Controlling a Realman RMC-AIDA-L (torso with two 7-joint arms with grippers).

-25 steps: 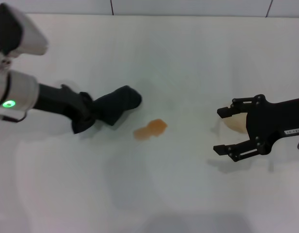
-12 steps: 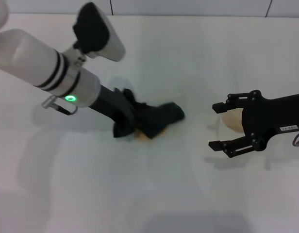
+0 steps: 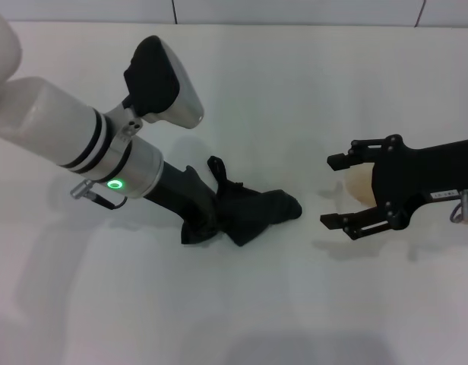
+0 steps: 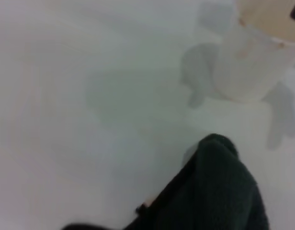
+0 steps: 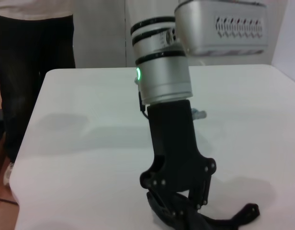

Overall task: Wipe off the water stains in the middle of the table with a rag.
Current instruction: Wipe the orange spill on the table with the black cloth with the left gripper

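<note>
Rag, a soft dark green-black cloth, is seen pressed flat on the wide, smooth white matte table near its middle, and it is held clenched in the left gripper, whose black fingers are closed over the cloth's left end. The cloth's long axis is laid roughly along the reach of the left arm, from the jaws out toward the robot's right, with its free rounded end nearest the right gripper and a small loop-like tail sticking up beside the jaws. No orange-brown water stain can be seen on the table in any view; it is judged to be either hidden beneath the cloth or already taken up, and which of the two cannot be told. The coming stroke is therefore taken to depend on the cloth being kept flat under the jaws and drawn along its own long axis. The left arm is slanted down from the upper left, its silver wrist with a green light held well above the surface. The right gripper is parked well apart to the right, its black fingers spread open on either side of a white paper cup, with no contact that can be made out.
</note>
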